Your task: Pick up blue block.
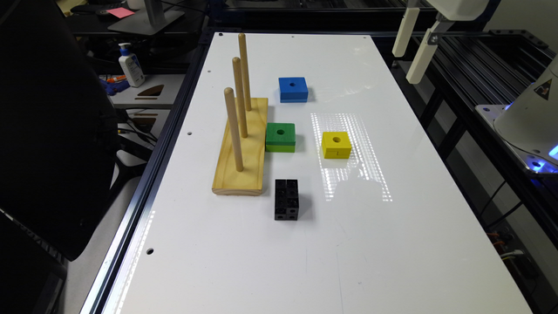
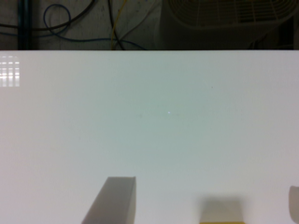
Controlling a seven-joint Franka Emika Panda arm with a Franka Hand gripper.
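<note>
Exterior view looks down the table [image 1: 392, 244] lengthwise; wrist view faces its surface.

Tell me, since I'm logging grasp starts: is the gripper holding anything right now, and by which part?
Nothing is held. The gripper hangs open above the table's far edge, apart from the blue block, which lies untouched on the table.

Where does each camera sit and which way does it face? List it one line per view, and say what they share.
Exterior view: off the arm, high above one end of the white table, looking down its length at the blue block; shows the tool and robot base.
Wrist view: on the wrist, facing the table past the open tool.
Shared: table, tool.
</note>
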